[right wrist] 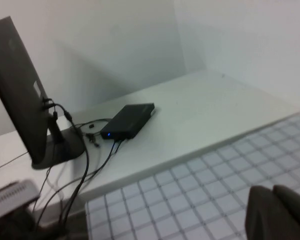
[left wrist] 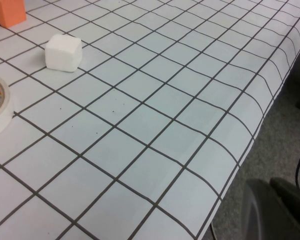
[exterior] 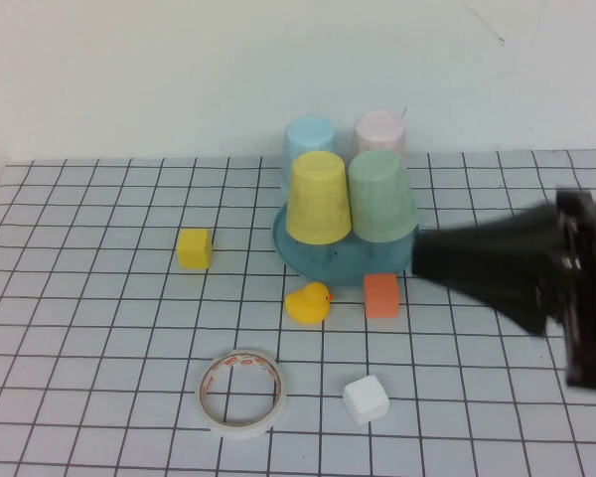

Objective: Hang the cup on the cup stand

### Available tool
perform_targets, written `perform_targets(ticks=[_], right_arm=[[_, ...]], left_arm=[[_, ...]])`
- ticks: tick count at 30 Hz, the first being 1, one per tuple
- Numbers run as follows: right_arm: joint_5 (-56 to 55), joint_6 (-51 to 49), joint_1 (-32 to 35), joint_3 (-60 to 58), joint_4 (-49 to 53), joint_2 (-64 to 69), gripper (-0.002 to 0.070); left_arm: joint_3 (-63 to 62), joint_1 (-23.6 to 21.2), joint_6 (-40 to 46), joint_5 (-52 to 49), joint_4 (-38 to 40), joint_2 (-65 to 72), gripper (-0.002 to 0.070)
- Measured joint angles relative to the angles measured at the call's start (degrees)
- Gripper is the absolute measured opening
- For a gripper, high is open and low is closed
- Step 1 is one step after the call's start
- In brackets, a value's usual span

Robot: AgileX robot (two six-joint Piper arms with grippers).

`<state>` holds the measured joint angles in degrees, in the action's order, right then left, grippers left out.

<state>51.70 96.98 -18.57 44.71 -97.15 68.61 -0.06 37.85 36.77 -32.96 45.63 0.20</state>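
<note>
Green cup [exterior: 382, 197] already seated on the cup stand [exterior: 303, 253], upper centre of the frame.

Largest to smallest: the right gripper [exterior: 429, 260], clenched and empty, reaches in from the right edge with its tip just beside the stand's base; the cup sits inverted beside yellow [exterior: 318, 197], blue [exterior: 309, 137] and pink [exterior: 380, 132] cups, so hanging appears complete. Only withdrawal seems left. The left gripper [left wrist: 275, 200], clenched, hangs beyond the table edge. Tape roll [exterior: 241, 392], orange block [exterior: 381, 295], duck [exterior: 308, 301] and white cube [exterior: 366, 399] lie clear below.
</note>
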Motion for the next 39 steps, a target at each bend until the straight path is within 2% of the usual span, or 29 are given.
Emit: perform_targets(ticks=[5,10,22,35,37,39], right_arm=[[-2.53,-1.65,0.0,-7.81,1.67,-6.89,0.0001],[-10.89,-3.82,0.0,-13.67,6.71,-17.28,0.0001],[-22.93,-9.15,0.0,-23.38,15.5,-42.05,0.0001],[-43.11,-9.37,0.0,-26.66,20.88,-52.64,0.0],[-46.08,-11.93,0.4,-29.17,23.58,-53.44,0.0],[-47.43,-21.57,1.68,-31.75,32.73,-54.76,0.0]], left_arm=[[0.0,0.0,0.0,0.0,0.0,0.0,-0.0001],[0.0,0.0,0.0,0.0,0.0,0.0,-0.0001],[0.0,0.0,0.0,0.0,0.0,0.0,-0.0001],[0.0,0.0,0.0,0.0,0.0,-0.04,-0.0001],[0.0,0.0,0.0,0.0,0.0,-0.04,-0.0001],[0.0,0.0,0.0,0.0,0.0,-0.04,-0.0001]])
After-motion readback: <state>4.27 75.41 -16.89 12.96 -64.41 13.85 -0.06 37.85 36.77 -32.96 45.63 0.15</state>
